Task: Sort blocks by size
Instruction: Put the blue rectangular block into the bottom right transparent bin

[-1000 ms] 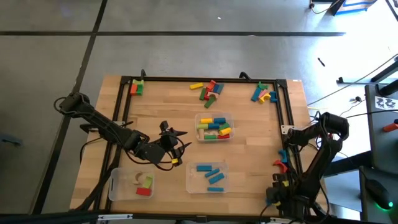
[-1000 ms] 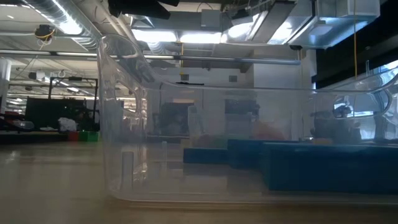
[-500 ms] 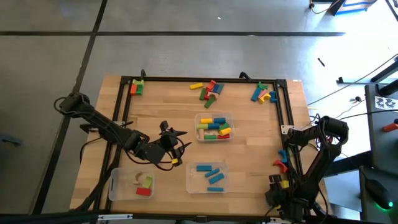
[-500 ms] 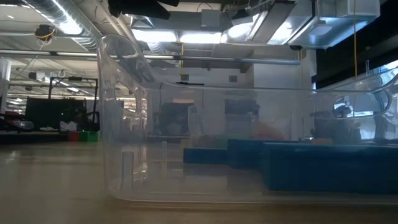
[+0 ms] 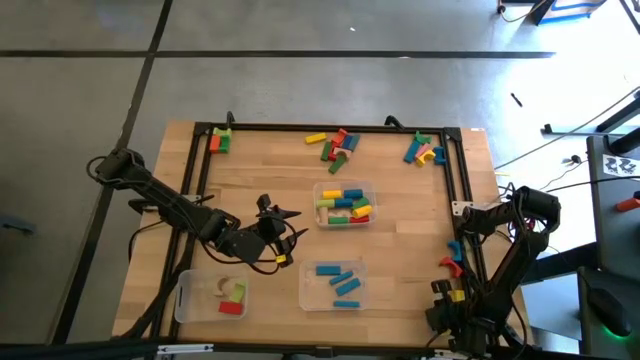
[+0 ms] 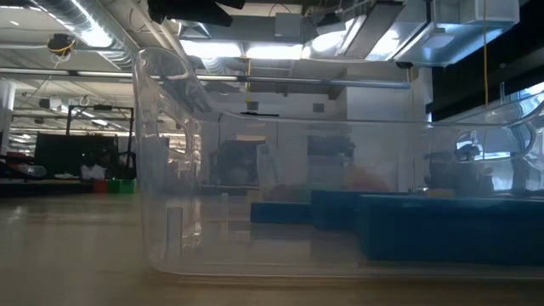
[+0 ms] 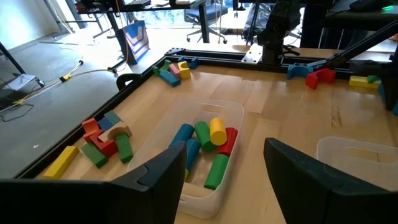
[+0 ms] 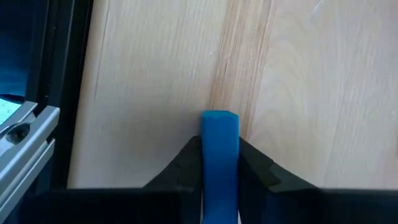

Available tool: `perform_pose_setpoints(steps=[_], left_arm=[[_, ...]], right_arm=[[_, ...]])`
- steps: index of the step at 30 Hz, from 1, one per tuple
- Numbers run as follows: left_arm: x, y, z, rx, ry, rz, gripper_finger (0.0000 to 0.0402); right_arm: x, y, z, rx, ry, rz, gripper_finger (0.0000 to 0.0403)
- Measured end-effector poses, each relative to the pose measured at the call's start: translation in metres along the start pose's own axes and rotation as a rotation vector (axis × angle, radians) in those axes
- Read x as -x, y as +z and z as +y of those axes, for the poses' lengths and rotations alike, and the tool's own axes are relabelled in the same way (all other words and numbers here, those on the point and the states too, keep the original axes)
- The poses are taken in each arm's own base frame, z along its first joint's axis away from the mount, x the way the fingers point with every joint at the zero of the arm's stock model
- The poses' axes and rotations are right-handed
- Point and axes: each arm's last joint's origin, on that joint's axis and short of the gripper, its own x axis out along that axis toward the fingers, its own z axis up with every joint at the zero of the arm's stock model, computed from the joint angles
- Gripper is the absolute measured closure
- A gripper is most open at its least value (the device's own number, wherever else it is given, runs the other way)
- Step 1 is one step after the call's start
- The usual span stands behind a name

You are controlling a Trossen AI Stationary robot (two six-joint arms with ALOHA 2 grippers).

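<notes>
Centre tray [image 5: 368, 190]: mixed coloured blocks.
Near tray [image 5: 308, 288]: four blue blocks [image 5: 338, 278].
Left tray [image 5: 192, 302]: three blocks.
Left end effector [image 5: 281, 222]: released (hovering).
Right end effector [image 8: 217, 163]: grasping blue block [image 8: 219, 149].

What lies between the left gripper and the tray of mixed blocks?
Only bare table: the high view shows the left gripper and the tray apart, with wood between.

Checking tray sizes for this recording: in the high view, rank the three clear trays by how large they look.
1. Tray with blue blocks and the near-left tray: they look about alike, so no ranking between them.
2. Tray with mixed blocks: smallest, clearly narrower.
</notes>
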Motion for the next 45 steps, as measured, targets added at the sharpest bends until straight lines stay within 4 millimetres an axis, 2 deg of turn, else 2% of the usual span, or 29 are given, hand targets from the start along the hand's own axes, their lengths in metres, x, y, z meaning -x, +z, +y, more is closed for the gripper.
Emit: perform_pose_setpoints(steps=[3, 7, 11, 14, 23, 33, 39, 45], left_arm=[[0.000, 0.000, 0.000, 0.000, 0.000, 0.000, 0.0192], [0.000, 0.000, 0.000, 0.002, 0.000, 0.000, 0.0192], [0.000, 0.000, 0.000, 0.003, 0.000, 0.000, 0.0192], [0.000, 0.000, 0.000, 0.003, 0.000, 0.000, 0.0192], [0.000, 0.000, 0.000, 0.003, 0.000, 0.000, 0.0192], [0.000, 0.000, 0.000, 0.003, 0.000, 0.000, 0.0192], [0.000, 0.000, 0.000, 0.003, 0.000, 0.000, 0.0192], [0.000, 0.000, 0.000, 0.003, 0.000, 0.000, 0.0192]], right_arm=[[0.000, 0.000, 0.000, 0.000, 0.001, 0.000, 0.0345], [0.002, 0.001, -0.001, -0.018, -0.002, -0.022, 0.0324], [0.009, 0.014, -0.004, -0.068, 0.000, -0.076, 0.0332], [0.016, 0.029, -0.005, -0.088, 0.018, -0.104, 0.0346], [0.037, 0.087, -0.015, -0.146, 0.009, -0.257, 0.0329], [0.065, 0.145, -0.033, -0.113, -0.066, -0.472, 0.0336], [0.066, 0.175, -0.048, -0.083, -0.083, -0.624, 0.0328], [0.050, 0.199, -0.067, -0.053, -0.135, -0.674, 0.0326]])
